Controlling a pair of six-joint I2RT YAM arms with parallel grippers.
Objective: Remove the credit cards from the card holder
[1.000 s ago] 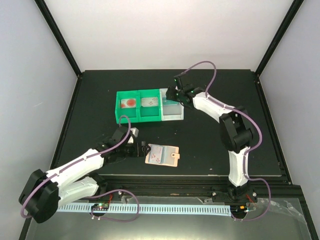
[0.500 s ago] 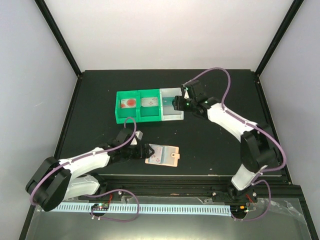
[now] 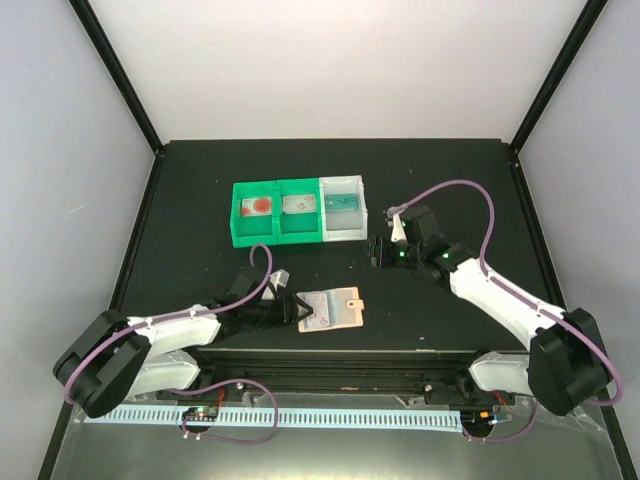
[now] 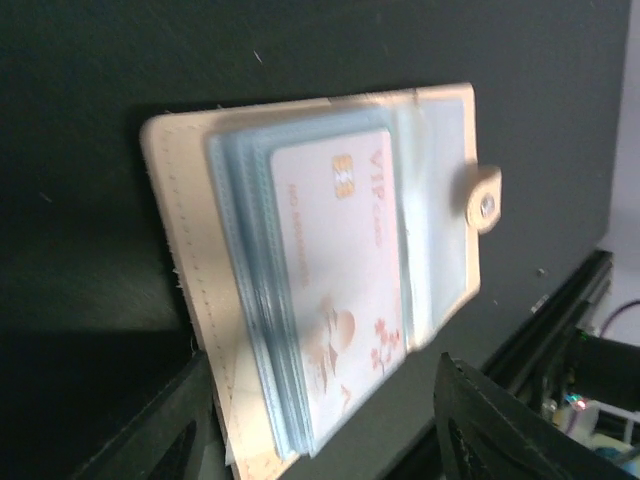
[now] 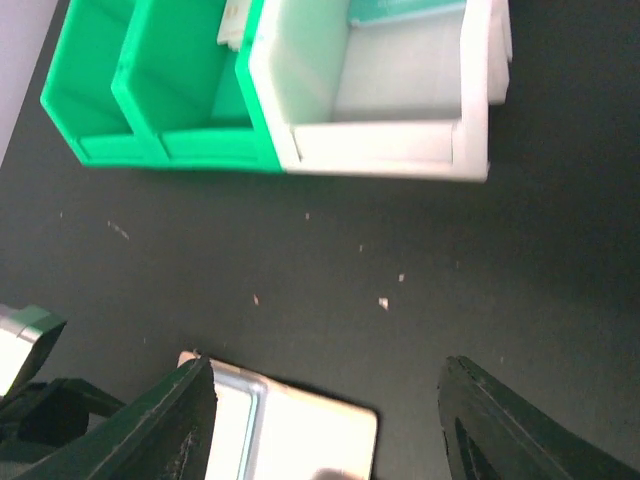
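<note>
The tan card holder point(image 3: 330, 308) lies open near the table's front edge. In the left wrist view the holder point(image 4: 185, 240) shows bluish clear sleeves with a white-pink "VIP" card point(image 4: 340, 270) on top and a snap tab at the right. My left gripper point(image 3: 296, 310) is open, its fingers either side of the holder's left end point(image 4: 330, 440). My right gripper point(image 3: 378, 251) is open and empty above the table, right of and behind the holder point(image 5: 300, 430). A teal credit card point(image 3: 343, 203) lies in the bin's white compartment point(image 5: 405, 10).
The green-and-white three-compartment bin tray point(image 3: 238, 215) stands behind the holder and also shows in the right wrist view point(image 5: 380, 160). Its two green compartments hold a red-marked card point(image 3: 260, 206) and a pale card point(image 3: 300, 204). The table's front rail runs just behind the arm bases.
My right gripper has pulled back from the white compartment to the table right of the holder. My left gripper has closed in on the holder's left end, and the holder has shifted slightly right.
</note>
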